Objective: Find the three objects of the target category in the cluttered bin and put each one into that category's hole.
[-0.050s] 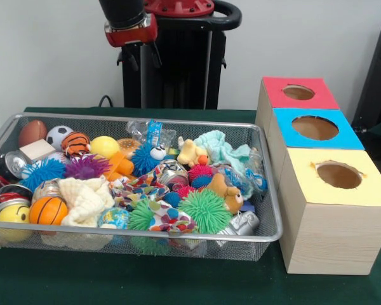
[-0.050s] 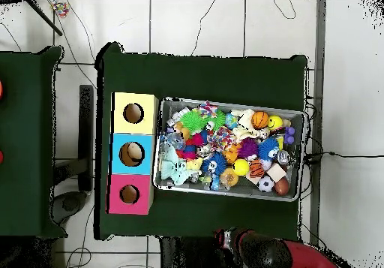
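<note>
Hand: the hand (image 1: 140,58) hangs beyond the middle of the bin's far edge, well clear of the toys; its two dark fingers stand wide apart and hold nothing.
Arm: red and black arm (image 1: 128,18) comes down at the top of the front view.
Bin: a wire mesh bin (image 1: 274,210) sits on the green desk (image 1: 178,283), left of the boxes, heaped full of toys.
Balls: an orange basketball (image 1: 48,210) at the near left, a yellow smiley ball (image 1: 11,215) touching it on its left; a football (image 1: 32,132), a soccer ball (image 1: 58,135) and a plain yellow ball (image 1: 105,147) along the far left.
Spiky toys: a green spiky ball (image 1: 206,210) near the front middle, a purple one (image 1: 86,167) and a blue one (image 1: 43,171) toward the left.
Other clutter: plush animals, cans and cloth pieces fill the middle and right.
Boxes: three wooden boxes stand in a row right of the bin, each with a round hole on top: yellow box (image 1: 338,183) nearest, blue box (image 1: 315,129) in the middle, red box (image 1: 298,93) farthest.
</note>
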Controlling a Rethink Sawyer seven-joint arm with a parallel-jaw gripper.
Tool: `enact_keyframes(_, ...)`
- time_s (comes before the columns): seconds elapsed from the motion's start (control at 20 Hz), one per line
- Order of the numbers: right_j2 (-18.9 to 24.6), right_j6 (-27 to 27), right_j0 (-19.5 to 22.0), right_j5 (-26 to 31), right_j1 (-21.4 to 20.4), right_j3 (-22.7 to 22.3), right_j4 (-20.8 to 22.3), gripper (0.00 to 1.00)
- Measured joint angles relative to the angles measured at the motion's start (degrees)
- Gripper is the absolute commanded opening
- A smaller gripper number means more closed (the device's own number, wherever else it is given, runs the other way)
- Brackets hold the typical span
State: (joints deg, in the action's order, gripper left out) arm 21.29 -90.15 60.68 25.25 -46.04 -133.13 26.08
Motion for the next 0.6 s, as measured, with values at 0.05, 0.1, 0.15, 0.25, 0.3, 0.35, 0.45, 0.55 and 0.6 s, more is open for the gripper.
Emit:
enact_keyframes(0.05, 0.0, 0.0, 0.3, 0.0, -0.1, 0.0, 0.0, 1.00)
enact_keyframes(0.1, 0.0, 0.0, 0.5, 0.0, -0.1, 0.0, 0.0, 1.00)
enact_keyframes(0.15, 0.0, 0.0, 1.1, 0.0, -0.1, 0.0, 0.0, 1.00)
enact_keyframes(0.25, 0.0, 0.0, 2.0, 0.0, -0.1, 0.0, 0.0, 1.00)
enact_keyframes(0.3, 0.0, 0.0, 2.3, 0.0, -0.1, 0.0, 0.0, 1.00)
enact_keyframes(0.35, 0.0, 0.0, 2.9, 0.0, 0.0, 0.1, 0.0, 1.00)
enact_keyframes(0.45, 0.0, 0.0, 3.6, 0.0, 0.0, 0.3, 0.0, 1.00)
enact_keyframes(0.55, 0.0, 0.0, 5.1, 0.0, 0.4, 0.8, 1.2, 1.00)
enact_keyframes(0.6, 0.0, 0.0, 5.5, 0.0, 0.6, 0.9, 1.8, 1.00)
